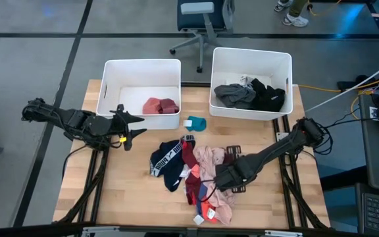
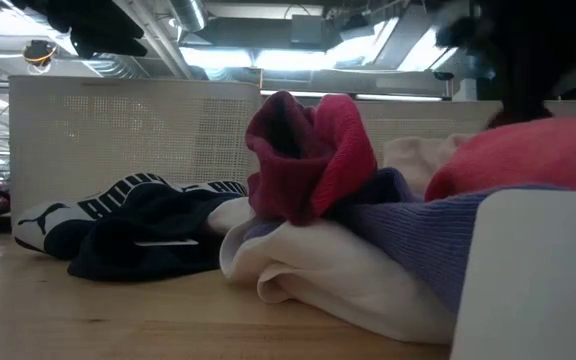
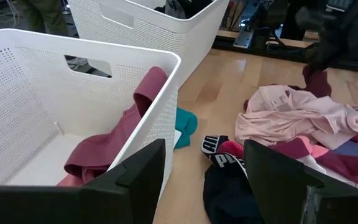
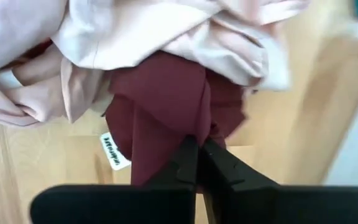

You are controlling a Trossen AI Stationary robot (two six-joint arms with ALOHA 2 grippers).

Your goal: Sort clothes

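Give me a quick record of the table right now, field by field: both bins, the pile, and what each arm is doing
left bin: maroon garment inside
right bin: grey and black clothes
teal garment: on table between the bins
pile: mixed clothes, table centre
left gripper: jaws open, empty, beside left bin
right gripper: jaws shut on dark red garment under pink garment

Lying heaped at the middle of the pale wooden table (image 1: 130,197): mixed soft fabric clothes (image 1: 193,174). Standing behind, side by side: two white plastic bins (image 1: 140,69), each holding garments. Lying between them: small teal cloth (image 1: 196,123).
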